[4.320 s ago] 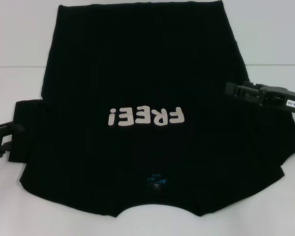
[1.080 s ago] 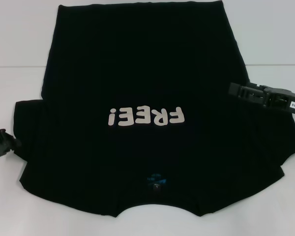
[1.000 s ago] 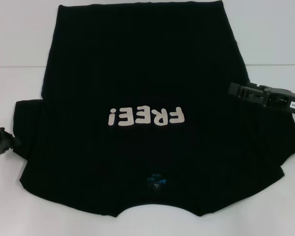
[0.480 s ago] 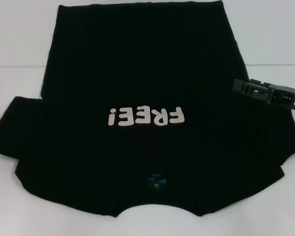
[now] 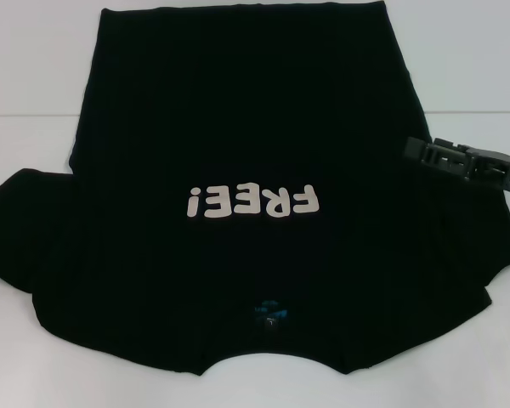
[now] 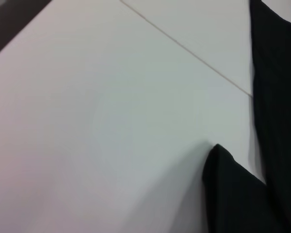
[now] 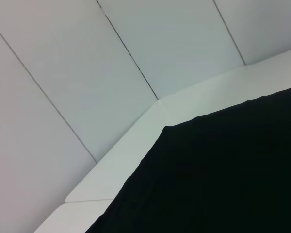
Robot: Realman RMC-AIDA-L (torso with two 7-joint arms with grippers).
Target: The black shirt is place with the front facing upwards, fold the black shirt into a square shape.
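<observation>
The white table (image 5: 34,76) carries everything here, and it gives a flat base, which the folding needs. On it the black shirt (image 5: 246,127) lies spread out and covers most of the middle. Its collar is near to us and its hem is at the far edge, so the "FREE!" lettering (image 5: 253,202) reads upside down from our head. The front faces up, as the task asks. Both sleeves lie out to the sides, and we judge that no fold is made yet on the body. The small blue neck label (image 5: 268,313) shows inside the collar.

Our right gripper (image 5: 416,151) hovers at the right edge of the shirt, just above the right sleeve, probably because this side is the next to be taken. It holds nothing, but we cannot tell how wide its fingers stand. Our left gripper does not show in the head view; its wrist camera sees the table, the left sleeve (image 6: 242,194) and the side of the shirt's body.
</observation>
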